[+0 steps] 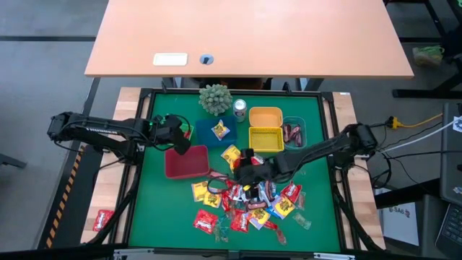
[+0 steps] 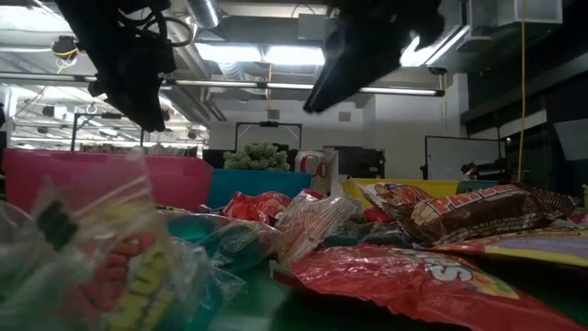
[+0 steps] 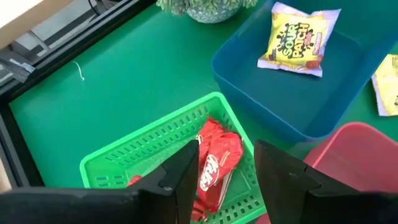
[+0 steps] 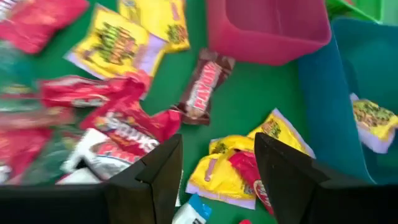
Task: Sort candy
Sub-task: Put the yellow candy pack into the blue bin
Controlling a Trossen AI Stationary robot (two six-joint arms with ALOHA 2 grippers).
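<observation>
Two dark arms reach in over the green mat [image 1: 151, 209], framed by a black rim. Next come the bins along its far half: a red bin [image 1: 186, 162] near the left arm, a blue bin [image 1: 216, 130] holding one yellow packet [image 3: 298, 38], a yellow bin [image 1: 266, 139] and, at the left arm's tip, a green slotted bin [image 3: 155, 146]. A spiky green plant [image 1: 215, 98] and a silver can [image 1: 240, 108] stand at the far edge.

The left gripper [image 3: 225, 163] hangs just above the green bin, fingers spread apart and holding nothing; a red wrapped sweet [image 3: 214, 163] lies in the bin directly beneath the gap. The right gripper [image 4: 217, 163] hovers over the loose candy pile [image 1: 249, 206] on the mat's near half, its fingers also spread and empty, with yellow and red packets below them.

The pile is a scatter of red, yellow and blue-and-white wrappers. A dark brownish-red bar [image 4: 200, 93] lies apart from it, near the red bin. One red sweet [image 1: 102, 218] sits outside the mat on the wooden edge at the left.
</observation>
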